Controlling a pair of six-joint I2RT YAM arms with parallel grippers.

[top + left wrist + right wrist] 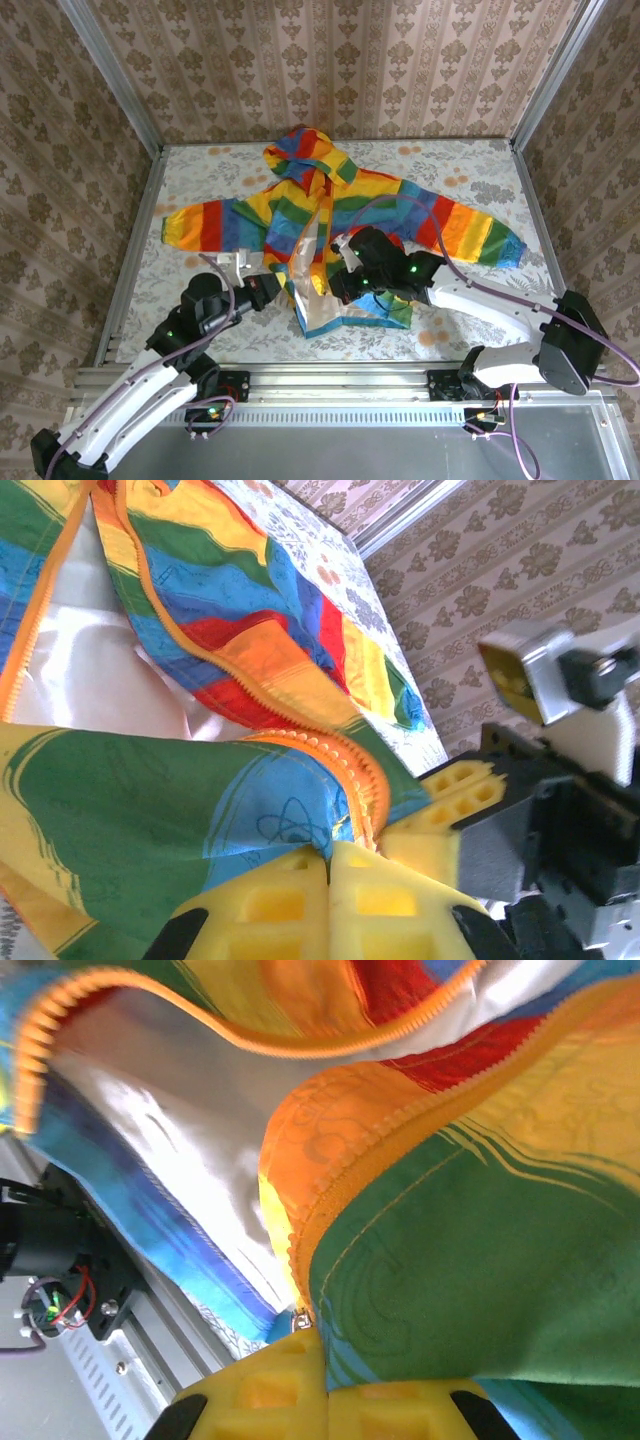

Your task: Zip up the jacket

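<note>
The rainbow-striped jacket [300, 205] lies spread on the table, hood at the far end, front open with cream lining showing. My left gripper [278, 287] is shut on the blue-and-green lower edge of one front panel [150, 790], right beside the orange zipper teeth [340, 765]. My right gripper [338, 283] is shut on the other panel's bottom hem [480, 1240], where the orange zipper tape [330, 1195] ends at a small metal piece [303, 1318]. The two grippers sit close together; the right one's yellow fingers [470, 800] appear in the left wrist view.
A floral tablecloth [200, 180] covers the table, which is boxed in by patterned walls and aluminium posts [110, 75]. A metal rail [340, 385] runs along the near edge. The sleeves [205, 228] reach toward both sides.
</note>
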